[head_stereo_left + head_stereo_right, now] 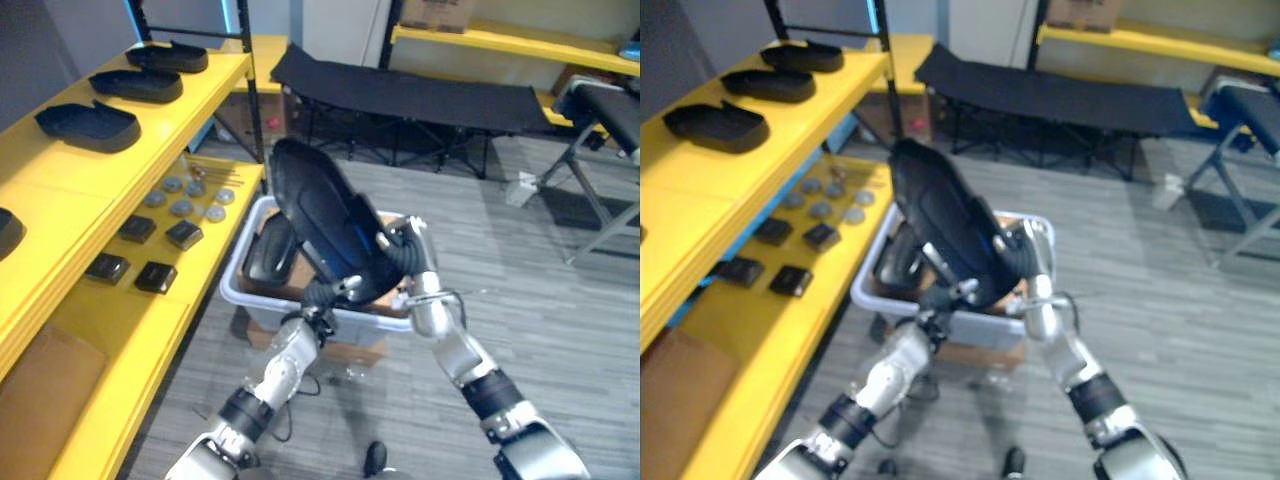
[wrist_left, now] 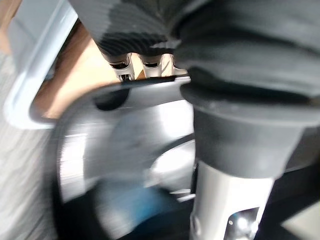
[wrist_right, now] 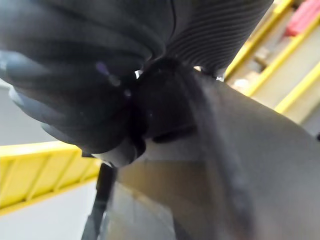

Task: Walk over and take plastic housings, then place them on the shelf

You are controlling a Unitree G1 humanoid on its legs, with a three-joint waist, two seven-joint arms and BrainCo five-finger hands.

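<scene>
Above the bin (image 1: 236, 278), we judge the housing (image 1: 318, 212) light, stiff and slick. Left hand (image 1: 328, 293) is open at its lower rim. We see the right hand (image 1: 404, 250) hold its right edge.

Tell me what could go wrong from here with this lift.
The housing is held only at its lower end, by the right robot hand, so it could tip or slip into the bin. Swinging left, it could clip the shelf edge.
</scene>
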